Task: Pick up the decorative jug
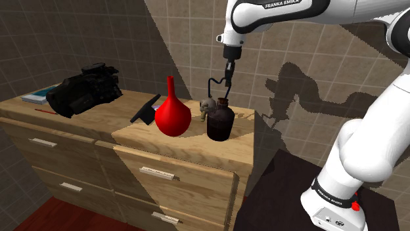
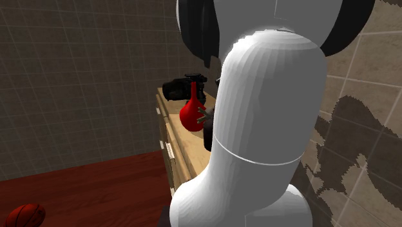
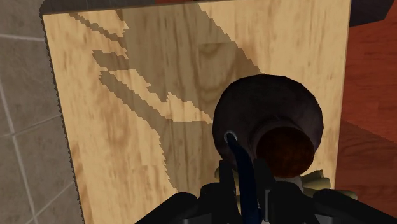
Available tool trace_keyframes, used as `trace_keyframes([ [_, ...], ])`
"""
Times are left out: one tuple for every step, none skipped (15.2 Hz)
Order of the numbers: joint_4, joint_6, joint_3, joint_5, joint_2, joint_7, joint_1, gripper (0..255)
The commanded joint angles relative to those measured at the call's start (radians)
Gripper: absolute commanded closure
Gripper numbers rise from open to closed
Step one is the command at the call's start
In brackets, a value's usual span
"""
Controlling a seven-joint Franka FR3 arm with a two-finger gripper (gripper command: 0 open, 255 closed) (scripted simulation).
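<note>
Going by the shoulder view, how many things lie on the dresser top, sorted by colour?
Black: 2, the camera and a flat wedge-shaped item
Red: 2, the vase and a thin stick
Dark brown: 1, the jug
Pale grey: 1, a small figure beside the jug
Blue and white: 1, a flat book-like item
Total: 7

Red vase, small figurine crowd dark jug; opposite side open.

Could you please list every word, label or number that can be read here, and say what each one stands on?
"FRANKA EMIKA": on the arm's white upper link.
"FRANKA EMIKA": on the black band near the arm's base.
The dark jug shows no text.
</note>
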Motion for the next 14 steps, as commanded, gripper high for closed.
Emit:
trace_keyframes([
  [0.000, 0.000, 0.000, 0.000, 0.000, 0.000, 0.000, 255],
  [0.000, 0.001, 0.000, 0.000, 0.001, -0.001, 0.000, 255],
  [0.014, -0.013, 0.000, 0.000, 0.001, -0.001, 0.000, 255],
  [0.028, -0.026, 0.000, 0.001, 0.002, -0.001, 0.000, 255],
  [0.043, -0.040, 0.000, 0.001, 0.003, -0.001, 0.000, 255],
  [0.058, -0.054, 0.000, 0.001, 0.004, -0.001, 0.000, 255],
  [0.073, -0.067, 0.000, 0.001, 0.006, -0.001, 0.001, 255],
  [0.088, -0.081, 0.000, 0.001, 0.008, -0.001, 0.001, 255],
  [0.104, -0.095, 0.000, 0.001, 0.010, -0.001, 0.001, 255],
  [0.120, -0.108, 0.000, 0.002, 0.012, -0.001, 0.001, 255],
  [0.136, -0.122, 0.000, 0.002, 0.014, -0.001, 0.001, 255],
  [0.153, -0.136, 0.000, 0.002, 0.017, -0.001, 0.001, 255],
  [0.170, -0.150, 0.000, 0.002, 0.020, -0.001, 0.001, 255],
  [0.187, -0.164, 0.000, 0.003, 0.023, -0.001, 0.001, 255],
])
